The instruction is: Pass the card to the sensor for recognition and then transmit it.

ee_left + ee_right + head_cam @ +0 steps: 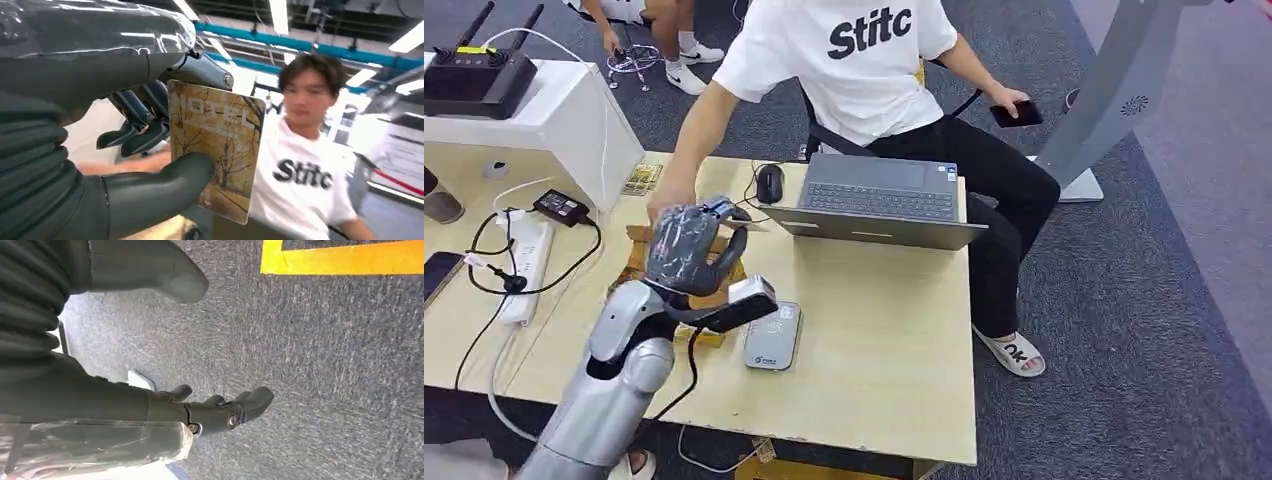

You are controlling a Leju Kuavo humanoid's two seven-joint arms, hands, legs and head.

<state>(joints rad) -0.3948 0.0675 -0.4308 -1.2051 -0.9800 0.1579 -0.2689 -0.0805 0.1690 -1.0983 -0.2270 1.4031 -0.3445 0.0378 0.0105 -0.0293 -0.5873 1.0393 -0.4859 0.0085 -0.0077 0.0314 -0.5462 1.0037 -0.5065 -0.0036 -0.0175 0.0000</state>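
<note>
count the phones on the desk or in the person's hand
2: one phone lies at the desk's far left edge, another phone is in the person's hand. Others may be hidden.

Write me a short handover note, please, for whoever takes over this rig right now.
Left robot hand: raised over the table, card pinched between thumb and fingers.
Right robot hand: hangs over the carpet, fingers apart, holds nothing.
Sensor: flat on the table, beside the left arm.
Person's hand: reaching in just beyond the card.
Done: card picked up.
Left: whether it has been scanned cannot be told; then hand it over.
</note>
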